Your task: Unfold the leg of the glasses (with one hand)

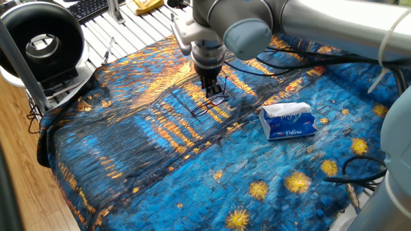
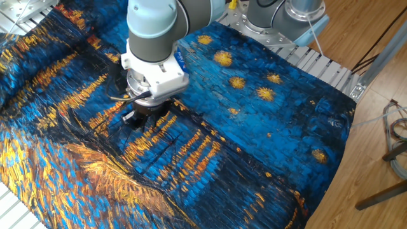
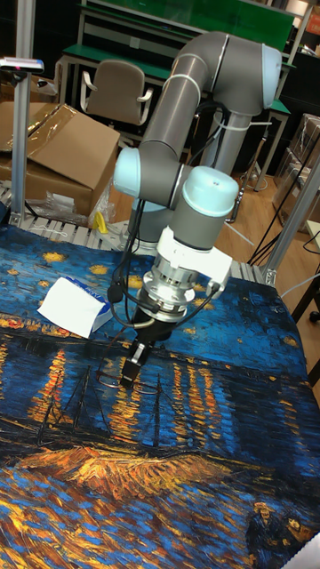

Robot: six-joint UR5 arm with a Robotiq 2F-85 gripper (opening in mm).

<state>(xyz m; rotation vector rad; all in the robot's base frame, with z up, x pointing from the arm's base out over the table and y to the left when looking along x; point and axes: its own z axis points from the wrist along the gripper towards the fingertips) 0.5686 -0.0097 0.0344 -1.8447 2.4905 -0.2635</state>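
The glasses (image 1: 207, 106) lie on the blue and orange painted cloth (image 1: 128, 160), small and dark-framed, with one slim leg (image 1: 225, 85) sticking out toward the back. My gripper (image 1: 212, 92) points straight down at the far side of the frame, its black fingers close together and low over the cloth, right beside that leg. I cannot tell whether they touch it. In the other fixed view the wrist hides most of the gripper (image 2: 133, 118) and the glasses. The tall fixed view shows the gripper (image 3: 129, 377) tips at the cloth.
A blue-white tissue pack (image 1: 289, 122) lies to the right of the glasses, but to their left in the tall view (image 3: 76, 305). A black ring-shaped device (image 1: 42, 42) stands off the cloth's left corner. Cables (image 1: 359, 170) hang at the right edge. An open cardboard box (image 3: 53, 147) sits behind the table.
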